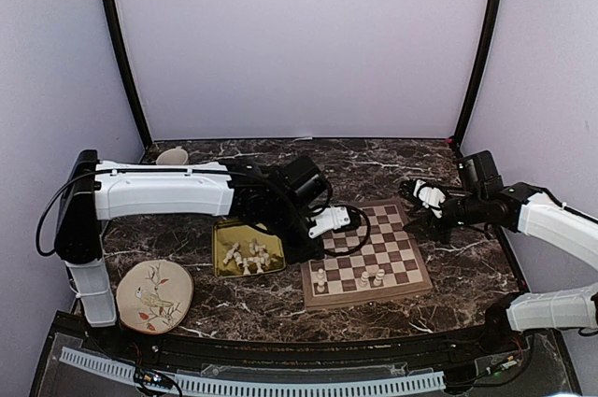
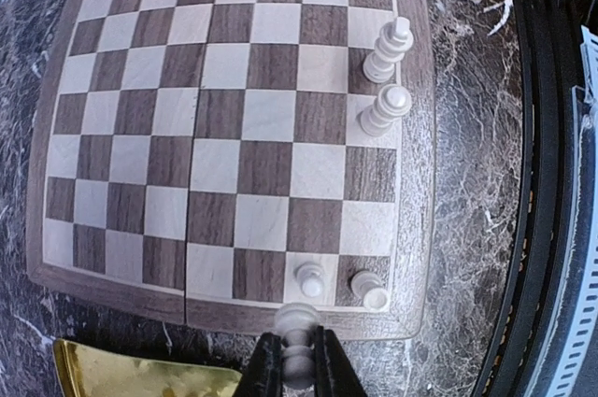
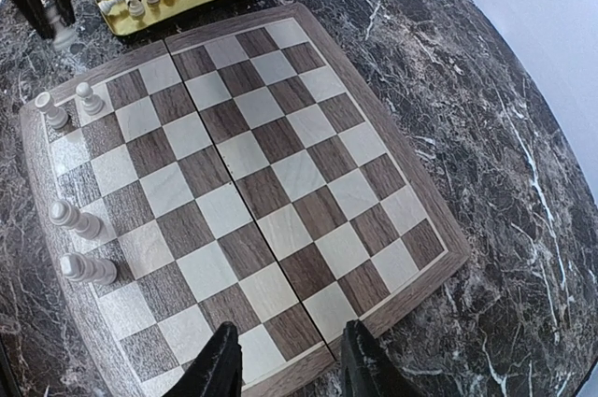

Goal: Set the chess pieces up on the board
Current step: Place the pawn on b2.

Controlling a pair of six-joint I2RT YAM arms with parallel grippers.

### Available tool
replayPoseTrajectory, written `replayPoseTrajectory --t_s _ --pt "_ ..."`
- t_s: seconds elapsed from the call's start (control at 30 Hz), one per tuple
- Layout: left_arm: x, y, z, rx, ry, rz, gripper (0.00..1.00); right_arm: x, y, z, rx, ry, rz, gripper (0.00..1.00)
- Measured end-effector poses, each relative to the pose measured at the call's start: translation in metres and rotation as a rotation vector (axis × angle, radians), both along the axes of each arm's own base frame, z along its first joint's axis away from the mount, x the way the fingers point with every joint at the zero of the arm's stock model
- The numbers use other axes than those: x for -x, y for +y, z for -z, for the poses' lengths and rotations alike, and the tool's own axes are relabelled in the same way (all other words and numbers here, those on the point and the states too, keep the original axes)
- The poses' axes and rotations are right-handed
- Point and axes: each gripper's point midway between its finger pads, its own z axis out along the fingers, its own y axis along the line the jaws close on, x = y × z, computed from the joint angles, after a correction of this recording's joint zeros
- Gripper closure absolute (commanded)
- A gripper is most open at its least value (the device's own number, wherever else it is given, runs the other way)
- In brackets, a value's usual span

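The board (image 1: 367, 254) lies on the marble table, also in the left wrist view (image 2: 121, 285) and the right wrist view (image 3: 280, 135). Several cream chess pieces stand on it: two near one corner (image 2: 310, 277) and two taller ones (image 2: 385, 109) along the same edge. My left gripper (image 2: 297, 360) is shut on a cream chess piece (image 2: 297, 327), held just off the board's edge beside the corner pieces. My right gripper (image 3: 285, 360) is open and empty above the board's right edge. More chess pieces (image 1: 247, 255) lie in the gold tray (image 1: 224, 233).
A round cream plate with a bird drawing (image 1: 154, 295) lies at the front left. A small cream mug (image 1: 172, 156) stands at the back left. Black frame posts rise at the back corners. A white cable rail (image 1: 252, 384) runs along the near edge.
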Motion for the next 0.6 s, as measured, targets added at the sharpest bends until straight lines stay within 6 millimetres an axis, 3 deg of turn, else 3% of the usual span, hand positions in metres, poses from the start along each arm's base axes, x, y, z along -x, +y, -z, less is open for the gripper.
replayPoseTrajectory --t_s 0.23,0.6 --pt "0.004 -0.027 0.013 -0.050 -0.037 0.088 0.92 -0.001 -0.002 0.001 0.010 -0.004 0.010 0.63" --pt "0.005 -0.042 0.041 -0.138 -0.044 0.156 0.91 -0.003 -0.004 0.001 0.019 -0.008 0.019 0.63"
